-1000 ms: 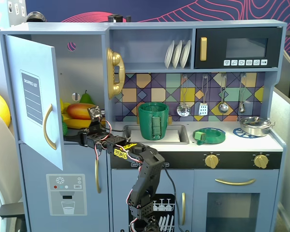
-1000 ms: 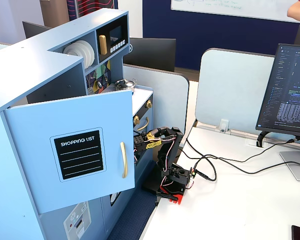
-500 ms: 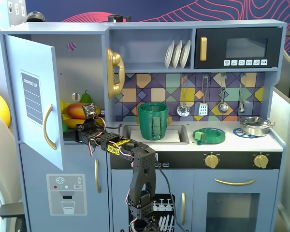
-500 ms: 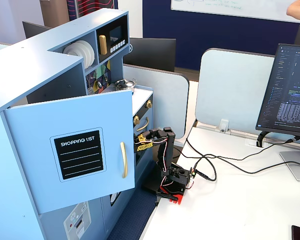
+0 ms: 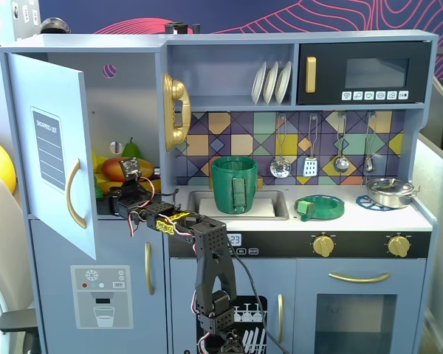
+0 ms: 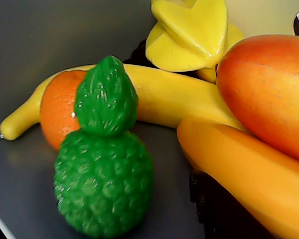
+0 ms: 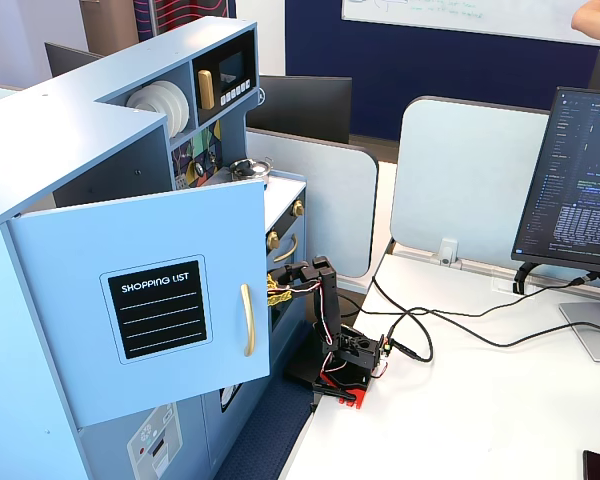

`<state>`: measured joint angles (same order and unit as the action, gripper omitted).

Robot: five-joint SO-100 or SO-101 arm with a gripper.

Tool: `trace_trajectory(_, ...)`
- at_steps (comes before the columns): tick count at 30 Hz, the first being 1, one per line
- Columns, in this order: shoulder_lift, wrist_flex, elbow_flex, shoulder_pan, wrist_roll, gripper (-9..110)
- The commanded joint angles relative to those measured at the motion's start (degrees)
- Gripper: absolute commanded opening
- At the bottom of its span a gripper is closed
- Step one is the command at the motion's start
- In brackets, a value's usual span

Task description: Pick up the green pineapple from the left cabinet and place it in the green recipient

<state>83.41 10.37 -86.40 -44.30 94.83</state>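
Left cabinet (image 5: 129,110) standing with pale door (image 5: 55,151) swung open toward the camera, curved gold handle (image 5: 74,193) and dark list label (image 5: 49,148) on its front; same door (image 7: 145,300) filling the foreground in another fixed view, label reading "SHOPPING LIST". Black arm (image 5: 210,262) rising from a base in front of the lower doors and reaching left into the cabinet opening, wrist end just inside the compartment beside the fruit pile. Gripper (image 5: 117,198) hidden behind the door edge in that fixed view and not visible in the wrist view: cannot tell whether jaws are apart or together. Green recipient (image 5: 234,184) upright in the sink area of the counter, strap handle facing front, well apart from the cabinet. Flat green-and-blue dish (image 5: 320,207) on the counter right of the sink. Inside the cabinet, wrist view: red-orange mango (image 6: 269,89) at right, yellow banana (image 6: 174,99) lying across the back, orange fruit (image 6: 57,112) at left. Green pineapple (image 6: 103,174) standing upright on the grey shelf floor, in front of and touching the orange fruit, ungripped.
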Motion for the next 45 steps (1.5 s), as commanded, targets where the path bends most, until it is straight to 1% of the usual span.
trace_trajectory(1, -1.58, 2.37, 7.82, 0.79, 0.97, 47)
trace_trajectory(10, -7.91, 0.88, 14.94, 0.0, 0.7, 47)
trace_trajectory(27, -15.21, -0.26, 22.06, -2.02, -0.97, 46)
trace_trajectory(29, -15.91, -0.62, 22.85, -2.29, -0.44, 42)
trace_trajectory(30, -16.17, -1.32, 23.12, -2.46, 0.53, 36)
trace_trajectory(32, -16.35, -4.22, 23.55, -2.81, 5.98, 9)
trace_trajectory(33, -16.44, -4.57, 23.64, -2.9, 6.42, 0)
trace_trajectory(40, -13.54, -2.72, 21.62, -2.81, 5.71, 0)
trace_trajectory(43, -7.47, -0.97, 16.08, -2.37, 8.7, 0)
trace_trajectory(45, -0.18, 0.44, 9.14, -2.37, 9.4, 0)
